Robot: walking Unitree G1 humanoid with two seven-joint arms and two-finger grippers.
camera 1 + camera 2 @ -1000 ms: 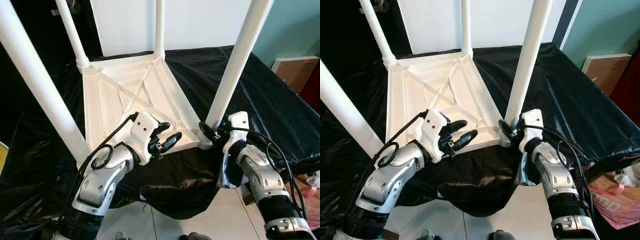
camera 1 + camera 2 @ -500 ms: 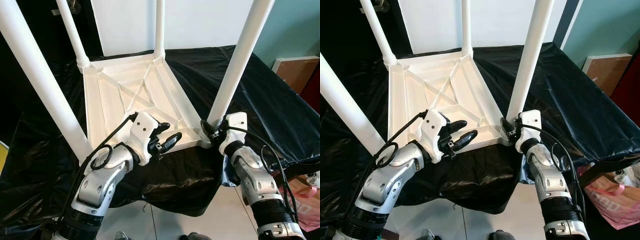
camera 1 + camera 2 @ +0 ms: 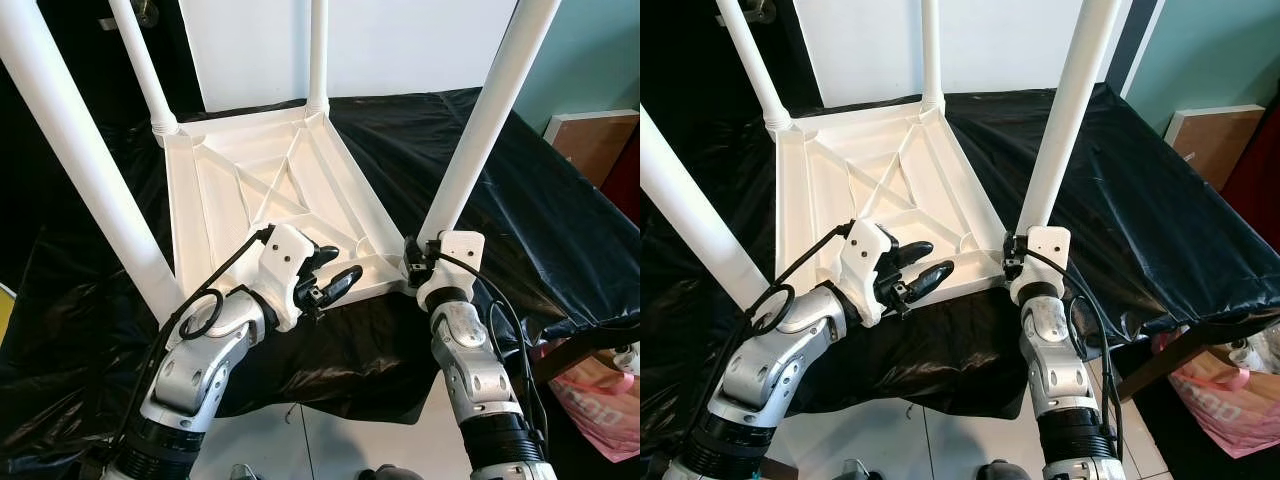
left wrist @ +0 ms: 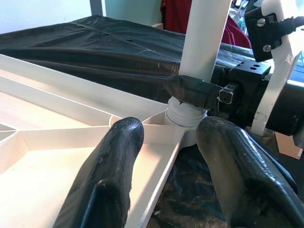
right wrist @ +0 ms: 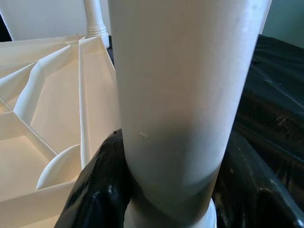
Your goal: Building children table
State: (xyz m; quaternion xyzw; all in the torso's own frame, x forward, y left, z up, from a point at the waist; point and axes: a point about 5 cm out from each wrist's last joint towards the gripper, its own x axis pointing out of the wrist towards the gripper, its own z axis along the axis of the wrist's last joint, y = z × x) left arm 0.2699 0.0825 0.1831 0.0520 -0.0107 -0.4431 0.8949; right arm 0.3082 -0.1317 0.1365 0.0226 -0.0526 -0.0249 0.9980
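Observation:
A white children's table (image 3: 270,190) lies upside down on a surface covered in black cloth, its four white legs pointing up. My right gripper (image 3: 415,262) is shut on the base of the near-right leg (image 3: 480,130), just above its socket. In the right wrist view that leg (image 5: 185,95) stands between the black fingers (image 5: 95,194). My left gripper (image 3: 340,265) is open, hovering over the table's near rim beside that corner. In the left wrist view its fingers (image 4: 114,166) frame the leg socket (image 4: 185,116).
The near-left leg (image 3: 80,170) rises close to my left arm. The black cloth (image 3: 520,190) hangs over the front edge above a tiled floor (image 3: 330,440). A brown board (image 3: 595,140) and a pink bag (image 3: 600,390) are at the right.
My right forearm has swung left under the corner and its wrist has turned, with the gripper still clamped at the leg's base. The left arm has stayed where it was.

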